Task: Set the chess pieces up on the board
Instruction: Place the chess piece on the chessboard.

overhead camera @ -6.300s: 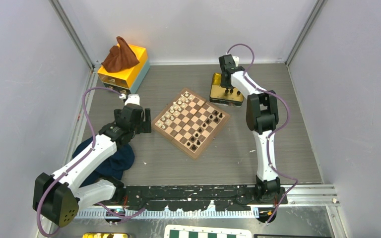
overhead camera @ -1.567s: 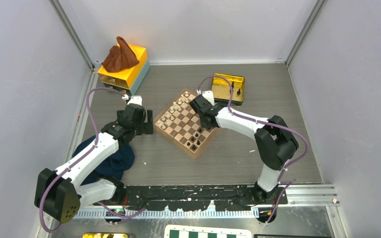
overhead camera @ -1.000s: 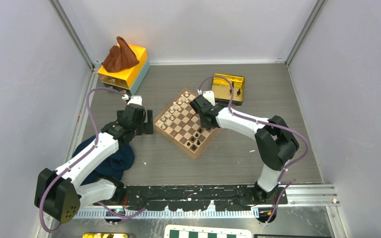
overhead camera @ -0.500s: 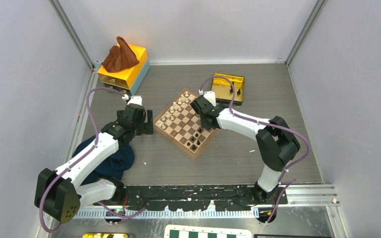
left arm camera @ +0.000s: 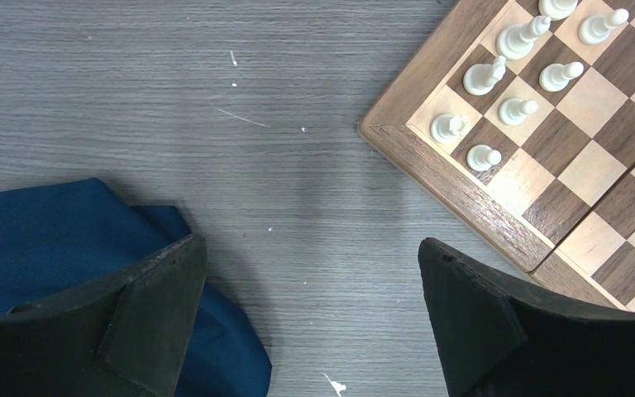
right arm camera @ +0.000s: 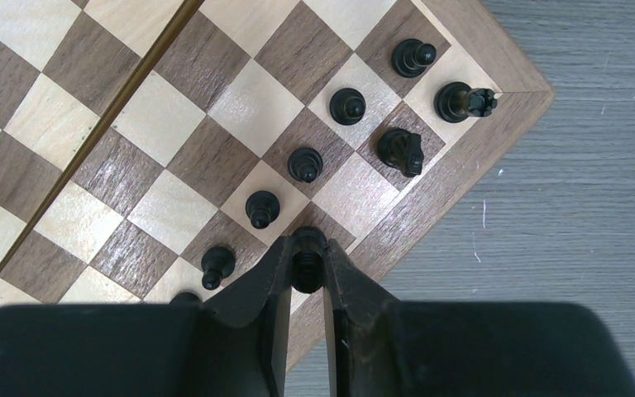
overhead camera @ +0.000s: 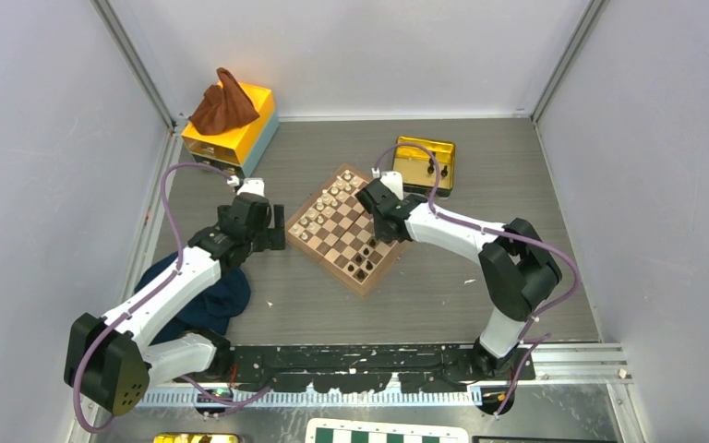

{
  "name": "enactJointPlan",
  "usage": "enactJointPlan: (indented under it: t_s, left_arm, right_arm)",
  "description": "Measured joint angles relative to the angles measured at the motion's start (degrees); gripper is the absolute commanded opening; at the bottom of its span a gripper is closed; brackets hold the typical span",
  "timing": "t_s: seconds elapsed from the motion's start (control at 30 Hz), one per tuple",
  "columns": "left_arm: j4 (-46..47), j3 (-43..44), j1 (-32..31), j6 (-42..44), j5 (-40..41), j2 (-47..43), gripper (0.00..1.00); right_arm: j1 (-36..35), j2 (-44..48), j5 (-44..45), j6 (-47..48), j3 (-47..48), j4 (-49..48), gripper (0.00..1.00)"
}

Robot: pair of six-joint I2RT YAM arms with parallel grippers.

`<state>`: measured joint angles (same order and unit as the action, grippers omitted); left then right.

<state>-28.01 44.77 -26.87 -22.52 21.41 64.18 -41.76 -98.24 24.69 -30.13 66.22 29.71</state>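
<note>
The left wrist view is showing the left gripper [left arm camera: 314, 331] hanging spread wide over the table [left arm camera: 298, 165], with a blue cloth [left arm camera: 50, 240] at 9 o'clock and the board [left arm camera: 455, 186] corner at 2 o'clock. The right gripper [right arm camera: 307, 266] is pinching one of the chess pieces [right arm camera: 307, 248] at the board's edge row, which the overhead view is hiding. A gold tin [overhead camera: 415, 155] is sitting at the board's 1 o'clock, its contents too small to tell.

Same build on left arm [overhead camera: 162, 295] and right arm [overhead camera: 452, 231]: white link shells, bulky black joint housings [overhead camera: 514, 277], 1 with a cluster of small holes. A purple cable [overhead camera: 159, 198] loops loose along each. On left end effector [left arm camera: 312, 244] and right end effector [right arm camera: 307, 248], matte black wedge fingers, bevelled edges.
</note>
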Motion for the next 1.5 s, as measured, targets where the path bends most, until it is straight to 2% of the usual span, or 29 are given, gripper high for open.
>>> enactJointPlan:
  t_s: [0.27,0.73,1.5]
  left_arm:
    - [0.00,0.00,0.00,0.00,-0.02,0.00,1.00]
    - [0.00,0.00,0.00,-0.02,-0.04,0.00,1.00]
    - [0.00,0.00,0.00,0.00,-0.20,0.00,1.00]
  right_arm:
    - [0.00,0.37,-0.17,-0.24,-0.46,-0.22,0.01]
    - [0.00,0.52,-0.17,-0.44,-0.66,-0.28,0.21]
    - [0.00,0.50,-0.96,-0.46,-2.25,2.78,0.33]
